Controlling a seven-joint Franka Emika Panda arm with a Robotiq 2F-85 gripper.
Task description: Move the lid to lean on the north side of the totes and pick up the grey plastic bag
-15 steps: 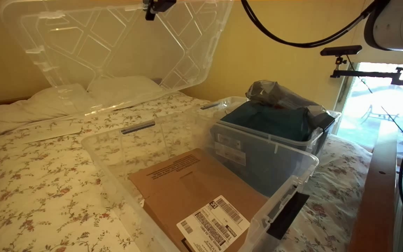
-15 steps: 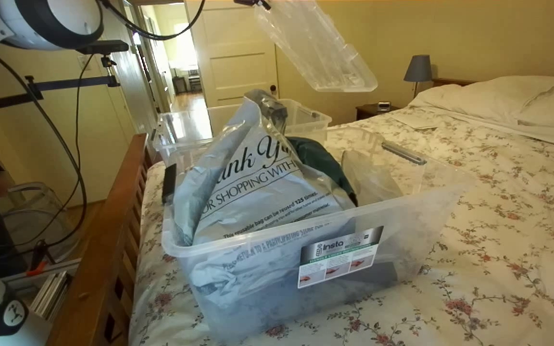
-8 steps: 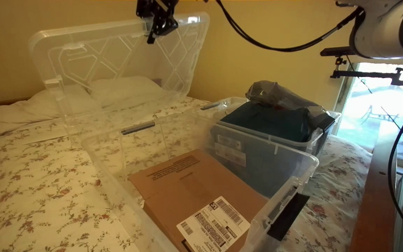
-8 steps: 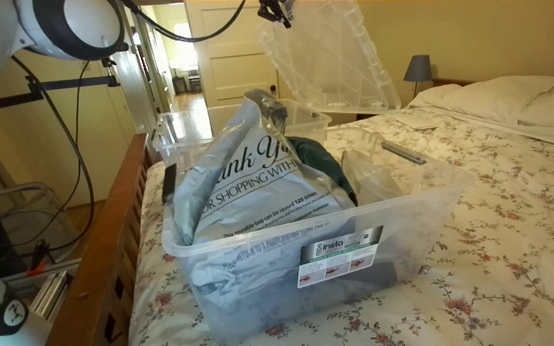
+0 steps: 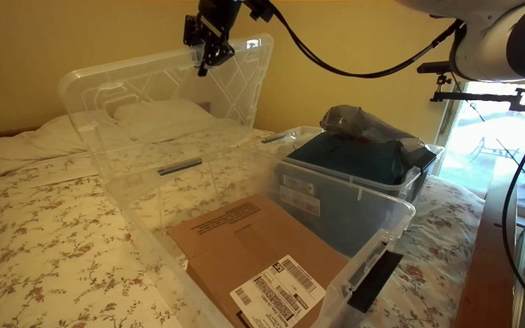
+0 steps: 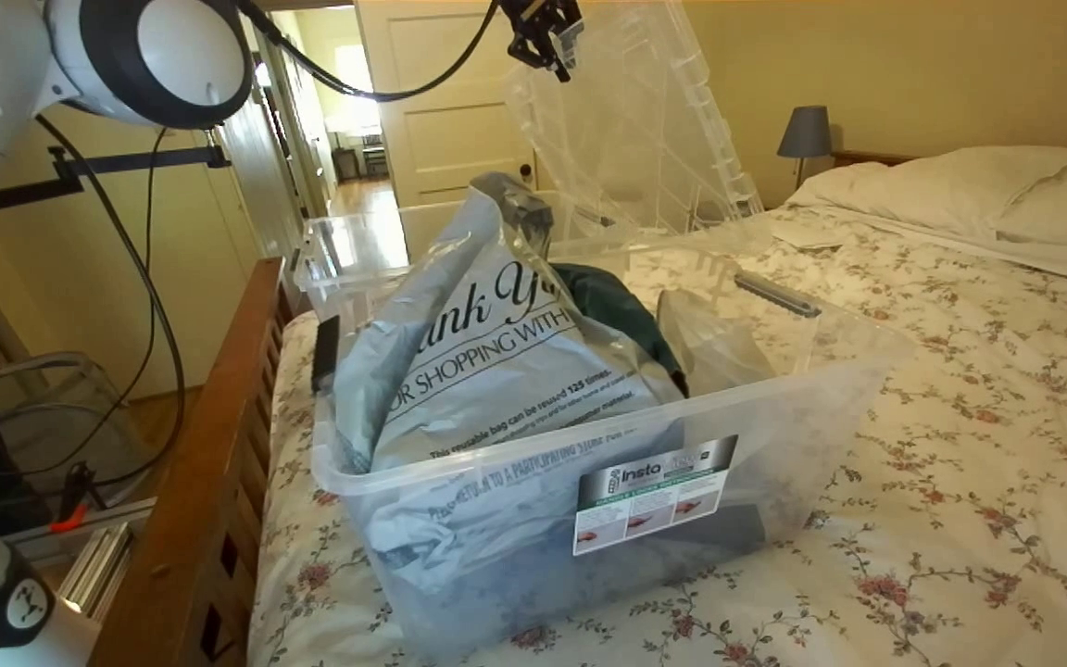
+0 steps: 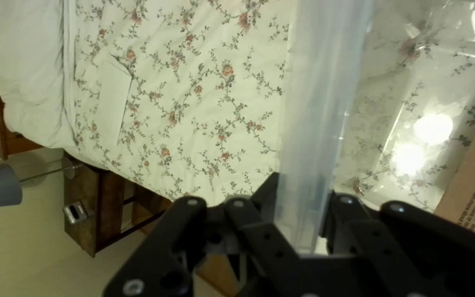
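Nearest, in an exterior view, we've got a clear plastic tote with a black handle. Inside it: a brown cardboard box with a white printed shipping label. It sits on our counter, a bed in cream floral print; a brown wooden rail runs along one edge.

Just beside it, farther back, a second clear plastic tote. It holds a dark teal item, material unclear to us, plus the task's grey plastic bag with black lettering. Bag pokes up above the rim in both exterior views; its lower part shows through the tote wall.

Past the cardboard-box tote, we have the large clear plastic lid with diamond ribs, held up at a tilt. The black pincer is clamped on its top edge; wrist view shows that edge sandwiched in it. We can't tell whether the lid's bottom edge touches anything. Pincer is above both totes, well apart from the bag.

Farther: white pillows, some seen through the lid. Then yellow wall. In an exterior view we also get a grey-shaded lamp beyond the counter.
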